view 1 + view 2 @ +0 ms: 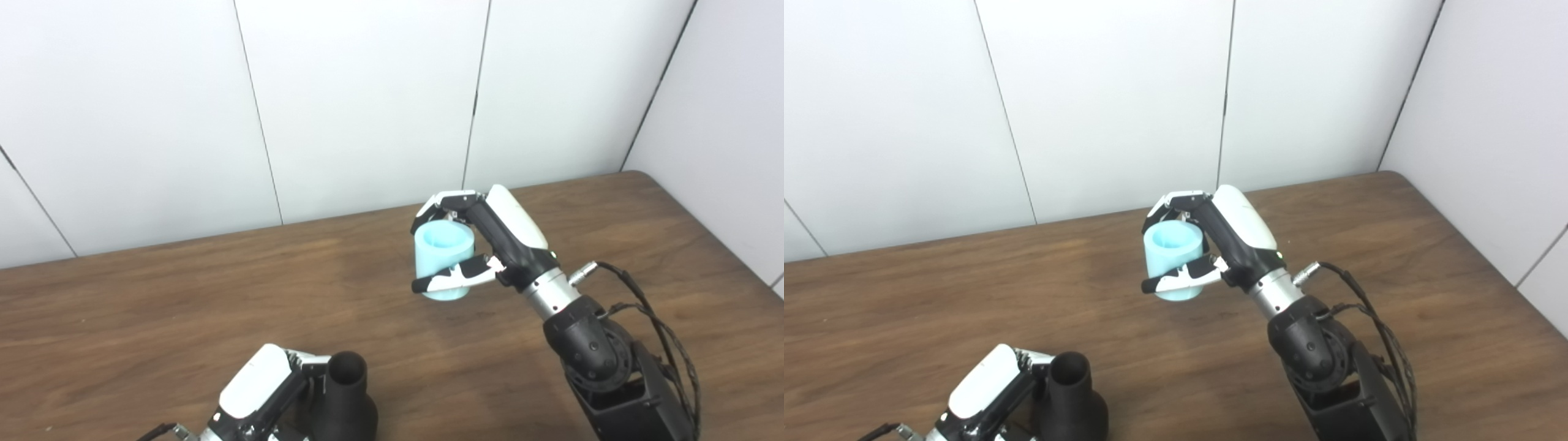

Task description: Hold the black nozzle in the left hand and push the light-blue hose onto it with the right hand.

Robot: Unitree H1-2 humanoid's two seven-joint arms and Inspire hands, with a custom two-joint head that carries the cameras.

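The black nozzle (346, 395) stands upright near the table's front edge, its narrow open mouth facing up and its base flaring wider. My left hand (260, 392) is wrapped around its left side, shut on it; the fingers are mostly hidden behind the nozzle. The light-blue hose (442, 257), a short open cylinder, is upright and to the right of and farther back than the nozzle. My right hand (484, 242) is shut on it, fingers over the far rim and thumb across the near side. The hose is clear of the table.
The brown wooden table (153, 306) runs back to white wall panels (367, 110), and a side wall (723, 141) stands along its right edge. My right forearm and its cables (612, 361) occupy the front right.
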